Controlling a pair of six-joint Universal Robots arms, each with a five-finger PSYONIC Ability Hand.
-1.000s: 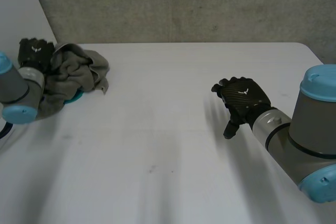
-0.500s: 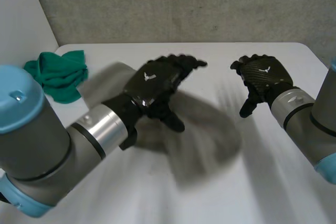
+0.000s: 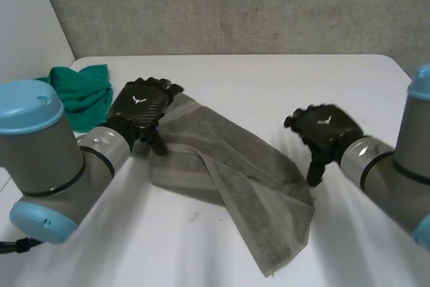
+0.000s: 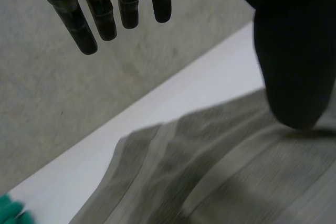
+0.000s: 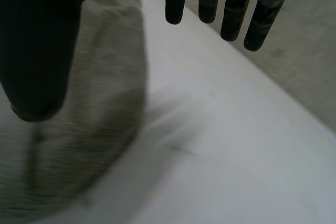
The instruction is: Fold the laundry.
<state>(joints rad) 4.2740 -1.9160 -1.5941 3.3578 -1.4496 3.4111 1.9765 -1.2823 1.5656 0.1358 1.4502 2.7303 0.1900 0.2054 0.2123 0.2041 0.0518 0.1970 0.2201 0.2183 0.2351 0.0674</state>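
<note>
A grey towel [image 3: 235, 173] lies loosely spread and partly folded over itself in the middle of the white table [image 3: 269, 75], running from the far left toward the near right. My left hand [image 3: 141, 105] hovers at the towel's far left end, open, its fingers [image 4: 79, 24] straight and apart from the thumb, with the towel [image 4: 226, 182] below it and nothing in its grasp. My right hand [image 3: 324, 128] hangs open just right of the towel's right edge, its thumb [image 5: 42, 40] above the towel [image 5: 100, 108] and its fingers over bare table.
A crumpled green cloth [image 3: 84, 95] lies at the table's far left, behind my left arm. A grey concrete wall [image 3: 235, 5] runs behind the table's far edge. A sliver of the green cloth [image 4: 10, 211] shows beside the towel in the left wrist view.
My left hand swung from the pile at the far left to the middle with the grey towel and let go of it. The towel now lies spread out. My right hand shifted slightly nearer.
</note>
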